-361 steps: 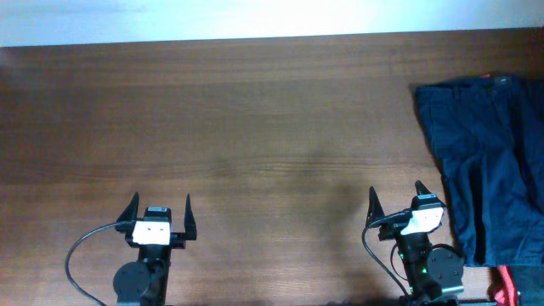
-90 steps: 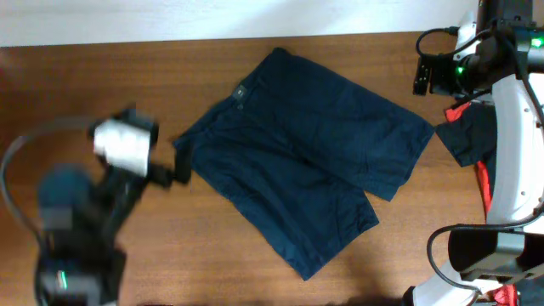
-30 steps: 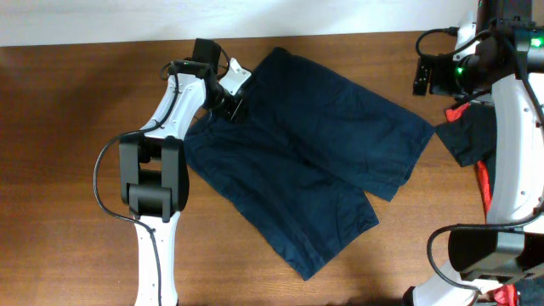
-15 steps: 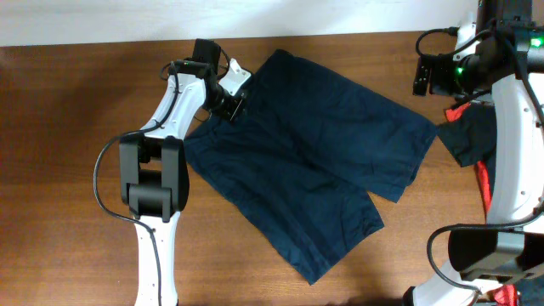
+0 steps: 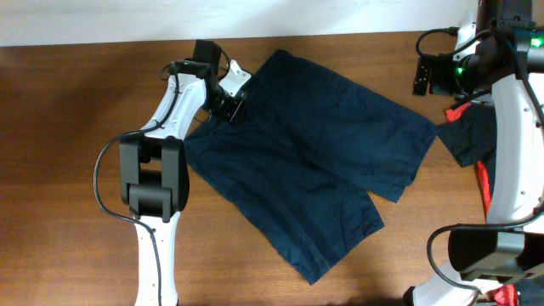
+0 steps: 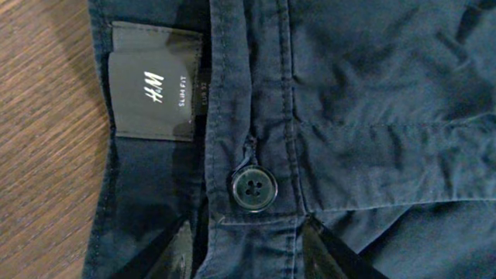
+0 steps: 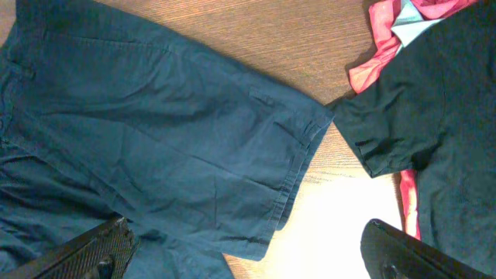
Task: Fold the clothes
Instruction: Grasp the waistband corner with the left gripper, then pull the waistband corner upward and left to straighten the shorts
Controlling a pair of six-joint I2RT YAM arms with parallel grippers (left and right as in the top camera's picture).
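Note:
The dark navy shorts [image 5: 314,161] lie spread slantwise on the wooden table [image 5: 68,127], waistband to the upper left, legs to the lower right. My left gripper [image 5: 231,106] is down on the waistband. In the left wrist view its two fingers stand either side of the button placket, and the gripper [image 6: 244,256] is closing on that strip of cloth just below the button [image 6: 253,189]. My right gripper [image 5: 422,76] hangs high near the table's far right corner. In the right wrist view it [image 7: 252,256] is open above a leg hem [image 7: 298,174] of the shorts, holding nothing.
A black shirt [image 5: 467,140] [image 7: 434,116] and a red garment [image 5: 483,178] [image 7: 387,46] lie at the right edge, just beside the shorts' upper leg. A black brand label [image 6: 153,91] shows inside the waistband. Bare wood [image 5: 68,255] lies left and in front.
In the last second the lower leg's hem has slid a little to the right and toward me. Both arms stay where they were a second ago, the left still at the waistband.

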